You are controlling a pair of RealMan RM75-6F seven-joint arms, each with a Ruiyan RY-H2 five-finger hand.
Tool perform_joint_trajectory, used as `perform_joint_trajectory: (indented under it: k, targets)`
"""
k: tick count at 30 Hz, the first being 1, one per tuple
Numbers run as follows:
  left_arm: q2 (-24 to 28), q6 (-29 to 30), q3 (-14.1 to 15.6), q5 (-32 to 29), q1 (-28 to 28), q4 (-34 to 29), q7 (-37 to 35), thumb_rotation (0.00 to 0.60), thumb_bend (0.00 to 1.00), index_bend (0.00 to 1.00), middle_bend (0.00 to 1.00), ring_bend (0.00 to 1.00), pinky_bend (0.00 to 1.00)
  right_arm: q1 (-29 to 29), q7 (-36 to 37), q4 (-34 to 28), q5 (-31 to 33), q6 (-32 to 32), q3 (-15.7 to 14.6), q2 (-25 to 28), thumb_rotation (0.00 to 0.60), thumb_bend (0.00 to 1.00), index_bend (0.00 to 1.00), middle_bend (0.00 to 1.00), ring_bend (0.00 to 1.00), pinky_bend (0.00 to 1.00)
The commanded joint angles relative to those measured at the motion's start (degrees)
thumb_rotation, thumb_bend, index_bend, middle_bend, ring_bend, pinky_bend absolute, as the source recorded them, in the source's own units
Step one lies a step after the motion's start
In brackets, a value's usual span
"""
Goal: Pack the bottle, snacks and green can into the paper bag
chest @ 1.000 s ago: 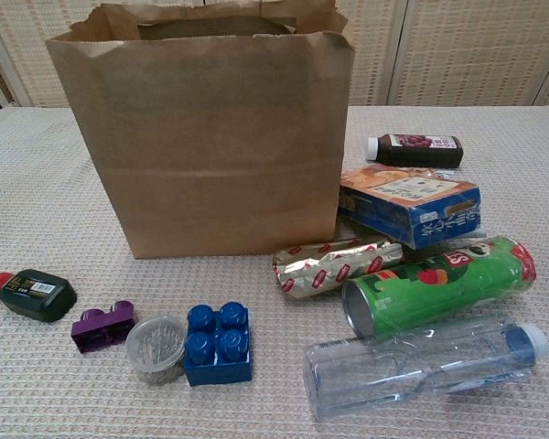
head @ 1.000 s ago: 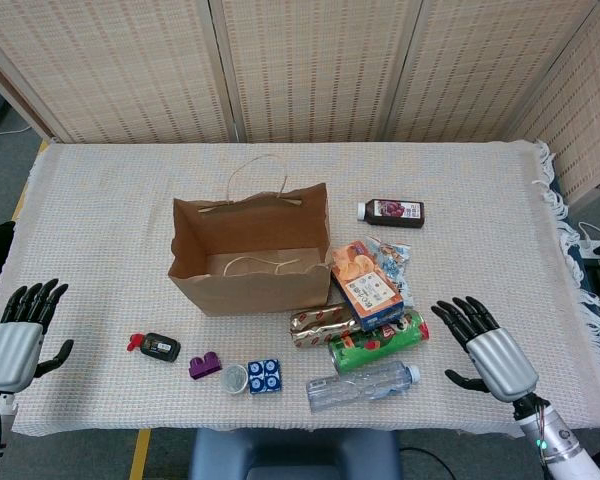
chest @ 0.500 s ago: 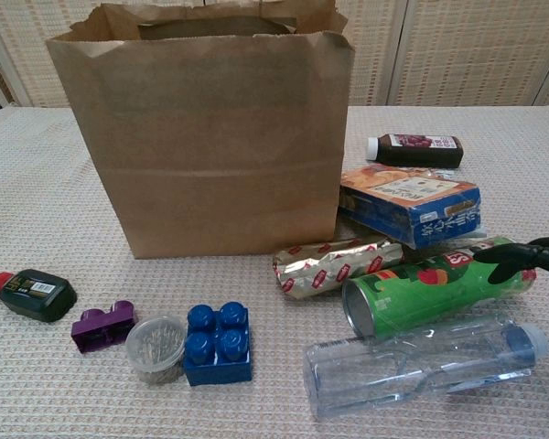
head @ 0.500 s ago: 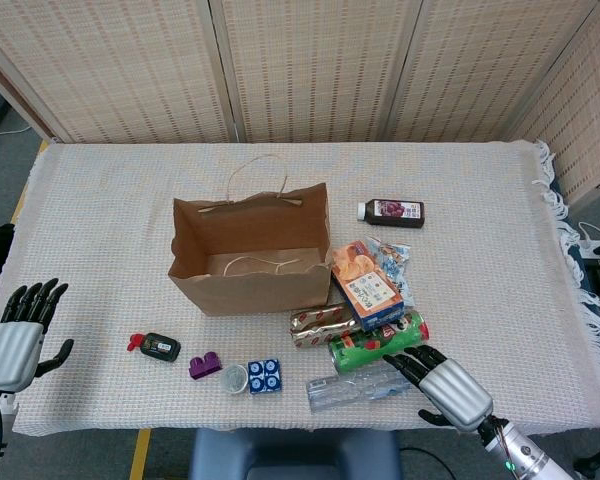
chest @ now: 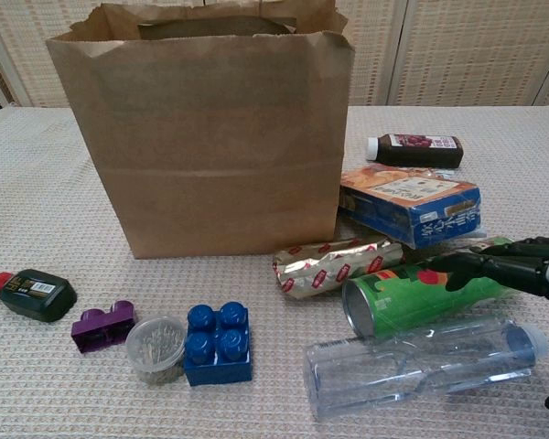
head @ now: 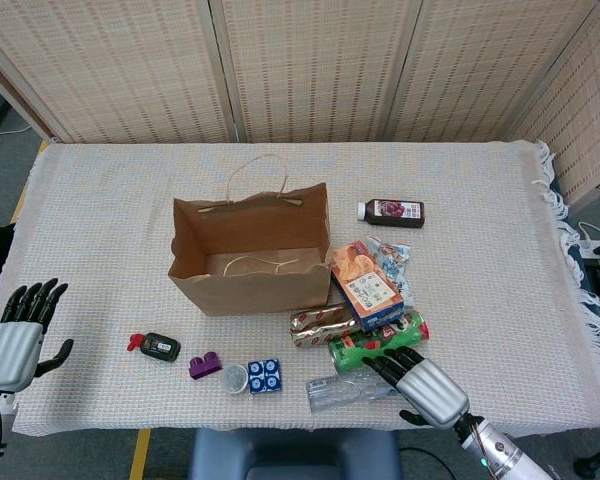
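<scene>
The table [head: 480, 260], under a woven cream cloth, carries everything, and the biggest thing on it is the paper bag [head: 250, 262], which stands upright and open near the middle with its handles up. Just to the right of the bag sits the cluster of task items: a blue and orange snack box [head: 366, 286] lying on top, a gold-wrapped snack roll [head: 318, 324] below it against the bag's lower right corner, the green can [head: 365, 346] on its side beside the roll, and the clear plastic bottle [head: 345, 388] lying nearest the table's front edge. The right hand [head: 417, 381] reaches over the cap end of the bottle, its fingers apart and stretched across the green can; in the chest view the fingertips [chest: 467, 266] lie on or just above the can, and it has hold of nothing. The left hand [head: 18, 332] hangs off the table's left edge, fingers spread and empty. A dark juice bottle [head: 391, 212] lies apart behind the cluster. Left of the clear bottle sit a blue brick [head: 264, 376], a small round jar [head: 235, 379], a purple brick [head: 206, 365] and a small black bottle [head: 159, 346].
</scene>
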Motion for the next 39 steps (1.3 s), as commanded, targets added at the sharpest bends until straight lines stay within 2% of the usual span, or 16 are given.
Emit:
perform_joint_trajectory:
  k: [1,13,31,35,39]
  targets:
    - [0.0,0.0,0.0,0.0,0.0,0.1,-0.1,0.6,0.34,0.04,0.0,0.0,0.0,0.6,-1.9,-1.0,1.1,-1.6,0.3,-1.1,0.6,0.08,0.02,0.19,0.13,0.19]
    - [0.2,-0.2,0.1,0.2,-0.1,0.2,-0.6,0.6,0.34,0.04,0.0,0.0,0.0,2.1,-7.9,-2.7,5.9,-6.0,1.3,-4.2,0.6,0.08,0.02,0.19,0.13,0.19]
    - [0.3,-0.4,0.1,0.3,-0.2,0.3,-1.0,0.6,0.34,0.04,0.0,0.0,0.0,3.2,-16.8,-1.9,12.8,-9.7,1.5,-8.5,0.6,0.08,0.04,0.19,0.16,0.24]
    - [0.3,-0.4,0.2,0.3,-0.2,0.3,-1.0,0.6,0.34,0.04,0.0,0.0,0.0,3.0,-20.2,-1.5,14.7,-9.1,2.1,-10.1,0.6,0.08,0.05,0.2,0.17,0.28]
    - [0.3,-0.4,0.2,0.3,-0.2,0.3,-1.1,0.6,0.34,0.04,0.0,0.0,0.0,2.6,-22.9,-1.0,16.2,-8.0,2.5,-11.7,0.6,0.08,0.12,0.26,0.24,0.36]
